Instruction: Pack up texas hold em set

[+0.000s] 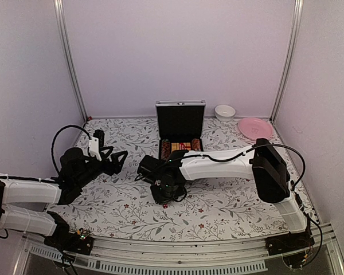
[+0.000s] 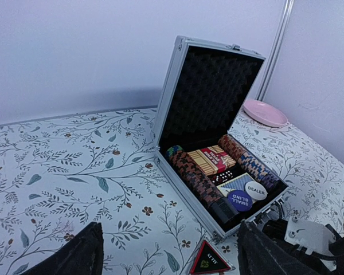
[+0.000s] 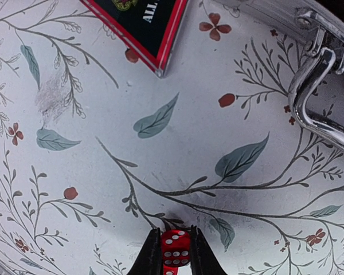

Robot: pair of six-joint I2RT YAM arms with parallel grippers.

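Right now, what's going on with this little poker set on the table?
The right gripper pinches a small red die down at the floral cloth, beside the open silver aluminium case, which holds chips and cards. A black red-edged triangular piece lies loose nearby. The left gripper hangs open, empty.

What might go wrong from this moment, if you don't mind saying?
The right claw pinches the tiny red die only at its very tips, so it may slip or pop out on lifting. The metal handle and the black triangular piece lie nearby, so a swing toward the case could knock them.
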